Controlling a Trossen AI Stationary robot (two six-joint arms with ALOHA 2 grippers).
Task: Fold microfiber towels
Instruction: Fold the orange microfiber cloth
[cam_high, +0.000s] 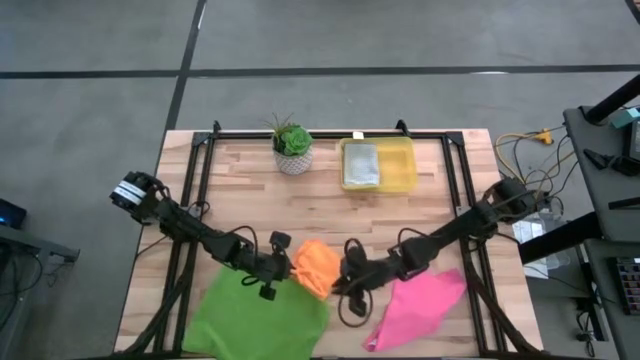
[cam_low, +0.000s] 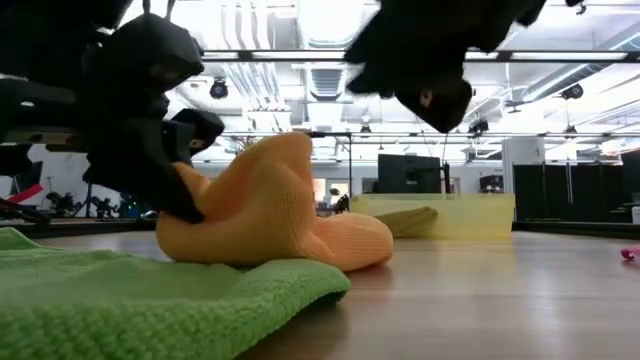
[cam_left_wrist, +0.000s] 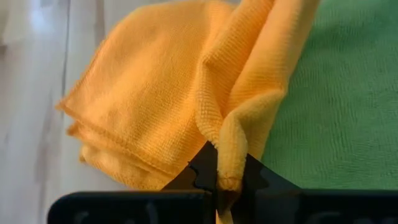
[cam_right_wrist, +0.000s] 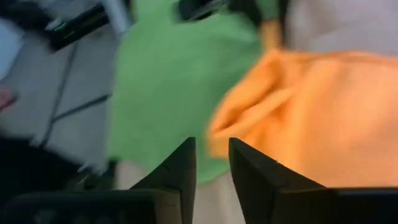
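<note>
The orange towel (cam_high: 316, 266) lies bunched in a loose fold at the table's near middle. Its near part rests on a corner of the green towel (cam_high: 258, 315), which is spread flat at the near left. My left gripper (cam_high: 285, 262) is at the orange towel's left side, shut on it. My right gripper (cam_right_wrist: 212, 149) hovers open just right of the orange towel, nothing between its fingers; in the low view it hangs clear above the cloth (cam_low: 430, 95). The pink towel (cam_high: 420, 305) lies flat at the near right. A grey towel (cam_high: 362, 166) sits in the yellow bin. My left gripper pinches a raised fold (cam_left_wrist: 231, 155) of the orange towel between its two fingers, at the towel's left side. The fingers come from the table's left, slanting down. The pinched fold stands up as a ridge (cam_low: 270, 160); the rest of the towel lies slack on the table and the green towel.
A translucent yellow bin (cam_high: 398, 163) and a small potted plant (cam_high: 293, 148) stand at the far edge. Bare wood lies between them and the towels. A black frame runs along the table's left, right and far sides.
</note>
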